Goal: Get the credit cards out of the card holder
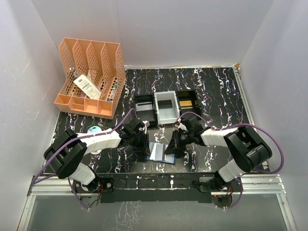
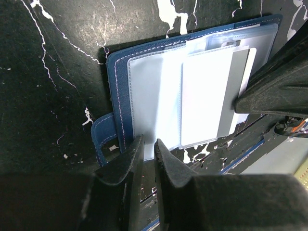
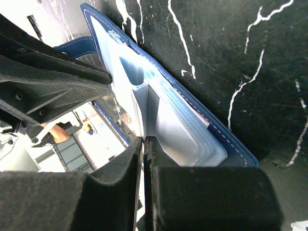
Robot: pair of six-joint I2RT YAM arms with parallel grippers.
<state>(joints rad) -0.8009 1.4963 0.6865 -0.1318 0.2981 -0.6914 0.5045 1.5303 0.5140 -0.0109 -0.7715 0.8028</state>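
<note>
Left jaws are empty, just over the card holder [image 2: 117, 91] edge — soft, floppy sleeves. Right jaws clench a clear plastic sleeve [image 2: 207, 96] between them — likely soft, slick; pinch its exposed edge.

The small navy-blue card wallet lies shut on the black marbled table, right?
Not shut: the small navy-blue card wallet lies open on the black marbled table; the left wrist view shows its clear plastic sleeves spread out.
</note>
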